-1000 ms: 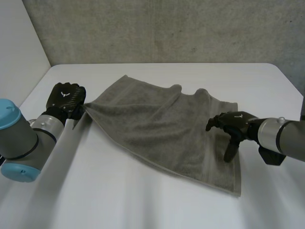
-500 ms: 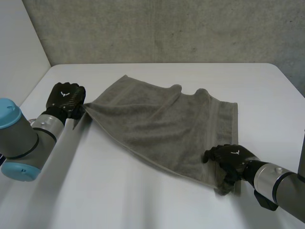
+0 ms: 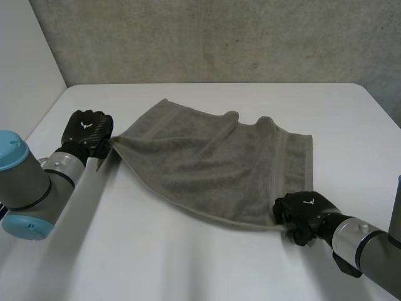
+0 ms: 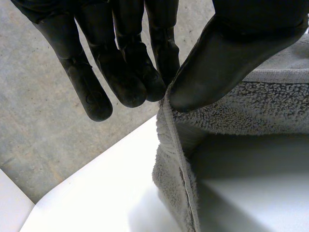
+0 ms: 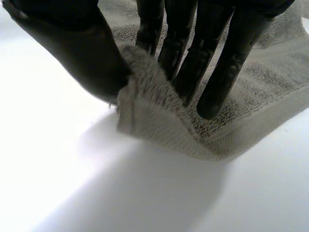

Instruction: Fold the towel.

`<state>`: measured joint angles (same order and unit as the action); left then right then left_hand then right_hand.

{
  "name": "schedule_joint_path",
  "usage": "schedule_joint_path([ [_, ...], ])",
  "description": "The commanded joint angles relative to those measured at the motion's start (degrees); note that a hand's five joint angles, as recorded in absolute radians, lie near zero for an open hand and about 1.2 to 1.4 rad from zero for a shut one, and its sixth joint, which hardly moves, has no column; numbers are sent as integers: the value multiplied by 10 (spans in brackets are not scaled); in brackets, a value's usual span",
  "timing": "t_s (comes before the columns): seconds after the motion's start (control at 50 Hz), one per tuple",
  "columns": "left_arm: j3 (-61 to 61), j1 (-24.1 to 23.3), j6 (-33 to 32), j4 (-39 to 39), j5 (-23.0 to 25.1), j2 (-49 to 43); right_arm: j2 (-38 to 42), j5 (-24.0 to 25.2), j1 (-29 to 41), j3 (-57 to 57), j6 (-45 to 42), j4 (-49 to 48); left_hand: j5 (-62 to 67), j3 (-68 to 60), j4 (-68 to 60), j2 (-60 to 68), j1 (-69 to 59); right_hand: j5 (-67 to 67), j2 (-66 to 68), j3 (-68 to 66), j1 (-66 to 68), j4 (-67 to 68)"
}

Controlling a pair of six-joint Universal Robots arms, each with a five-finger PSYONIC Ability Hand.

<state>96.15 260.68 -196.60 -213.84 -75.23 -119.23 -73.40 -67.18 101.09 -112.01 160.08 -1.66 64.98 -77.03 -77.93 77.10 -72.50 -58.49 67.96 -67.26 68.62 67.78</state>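
Note:
A grey towel [image 3: 213, 160] lies spread across the middle of the white table [image 3: 188, 263], slightly rumpled along its far edge. My left hand [image 3: 88, 133] holds the towel's left corner lifted off the table; in the left wrist view the thumb [image 4: 227, 58] pinches the towel's hem [image 4: 176, 145] against the fingers. My right hand [image 3: 302, 215] is at the towel's near right corner. In the right wrist view its thumb [image 5: 72, 48] and fingers [image 5: 212, 63] pinch that corner of the towel [image 5: 149, 96] and raise it a little.
A grey concrete wall [image 3: 219, 37] stands behind the table. The table's far edge runs just beyond the towel, and its left edge passes close to my left arm [image 3: 25, 188]. Bare white tabletop lies in front of the towel.
My right hand came down from the towel's right side to its near right corner and closed on it. That corner has been drawn in and lifted. The left hand has not moved.

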Motion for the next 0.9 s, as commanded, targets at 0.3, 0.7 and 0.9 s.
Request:
schedule_joint_path([
  [0.3,-22,-2,18,52,45,202,-180,-4,-14,357,75,145,50,-30,-21,29,-75,-115,120,-127,114,122],
  [0.7,-237,7,133,204,92,125,30,-119,21,673,-35,266,50,-30,-21,29,-75,-115,120,-127,114,122],
  [0.9,-419,0,80,229,84,-105,173,-165,83,734,-84,213,50,-30,-21,29,-75,-115,120,-127,114,122],
])
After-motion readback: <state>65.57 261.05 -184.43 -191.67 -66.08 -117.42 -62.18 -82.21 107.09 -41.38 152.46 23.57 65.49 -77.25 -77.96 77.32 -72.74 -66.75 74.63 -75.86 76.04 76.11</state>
